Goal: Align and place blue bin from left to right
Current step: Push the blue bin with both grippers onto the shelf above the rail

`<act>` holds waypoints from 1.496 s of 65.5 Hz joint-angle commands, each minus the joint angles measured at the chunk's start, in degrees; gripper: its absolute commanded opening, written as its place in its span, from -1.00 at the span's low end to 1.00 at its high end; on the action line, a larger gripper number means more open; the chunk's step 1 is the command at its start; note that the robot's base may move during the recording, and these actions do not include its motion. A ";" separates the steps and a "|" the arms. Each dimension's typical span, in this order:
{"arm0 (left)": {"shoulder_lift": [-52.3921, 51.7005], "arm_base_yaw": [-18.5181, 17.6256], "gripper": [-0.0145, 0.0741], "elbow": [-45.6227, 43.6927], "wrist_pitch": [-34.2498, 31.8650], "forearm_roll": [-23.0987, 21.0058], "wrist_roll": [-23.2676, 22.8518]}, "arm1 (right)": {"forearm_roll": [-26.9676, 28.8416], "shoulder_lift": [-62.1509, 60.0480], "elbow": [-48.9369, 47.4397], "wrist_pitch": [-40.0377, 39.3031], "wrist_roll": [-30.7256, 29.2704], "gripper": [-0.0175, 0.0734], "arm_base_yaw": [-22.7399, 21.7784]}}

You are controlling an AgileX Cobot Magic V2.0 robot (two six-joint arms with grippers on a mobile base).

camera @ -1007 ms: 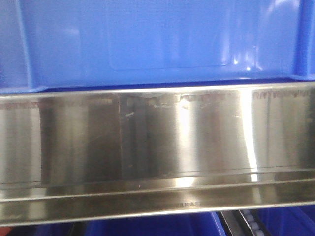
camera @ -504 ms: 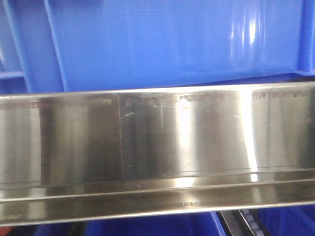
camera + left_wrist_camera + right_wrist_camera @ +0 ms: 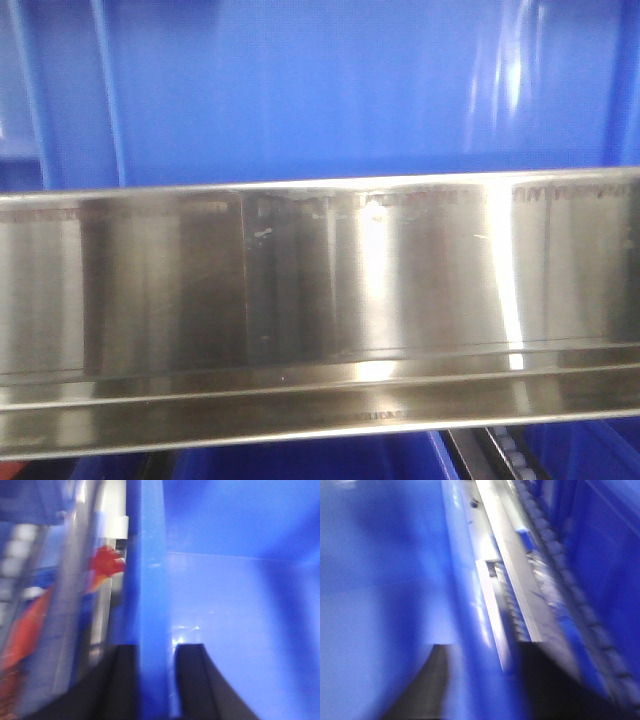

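The front view shows only a smooth wall of the blue bin [image 3: 330,90], filling the frame above a steel shelf edge [image 3: 320,290]. The wrist views, both blurred, show the grips. The left gripper [image 3: 156,660] has its dark fingers clamped on either side of the bin's upright wall. The right gripper [image 3: 480,660] pinches another wall the same way, beside a roller track [image 3: 560,565].

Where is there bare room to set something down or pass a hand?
Inside the blue bin looks bare in both wrist views. Outside is crowded: steel rail and rollers run beside its wall; left gripper and right gripper clamp its walls.
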 commanded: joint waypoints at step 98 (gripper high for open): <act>-19.94 -0.72 -0.92 13.47 -27.02 -15.98 24.28 | -1.21 -30.67 24.94 -27.22 -8.76 -0.79 0.29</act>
